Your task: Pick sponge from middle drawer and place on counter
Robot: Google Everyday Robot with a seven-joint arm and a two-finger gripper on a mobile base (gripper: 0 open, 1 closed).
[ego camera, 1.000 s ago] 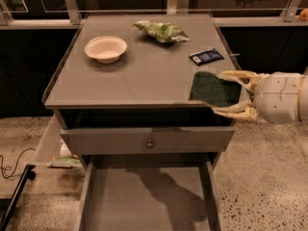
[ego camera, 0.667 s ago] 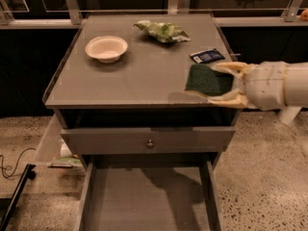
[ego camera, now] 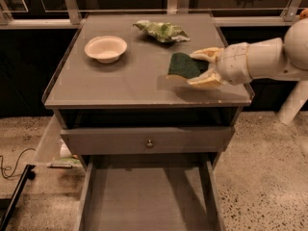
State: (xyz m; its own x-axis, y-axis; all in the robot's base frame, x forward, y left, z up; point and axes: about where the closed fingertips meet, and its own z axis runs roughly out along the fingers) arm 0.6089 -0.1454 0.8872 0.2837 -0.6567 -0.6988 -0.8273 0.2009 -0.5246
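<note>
The sponge (ego camera: 182, 64) sits between the fingers of the gripper (ego camera: 192, 70) — gripped tight on both edges, over the counter's (ego camera: 120, 83) right near part.

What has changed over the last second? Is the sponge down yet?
The pincer, still gripping the sponge, moved left from the right edge to farther in over the counter. Nothing has been let go. The bowl, wrapper and open drawer stayed put.
</note>
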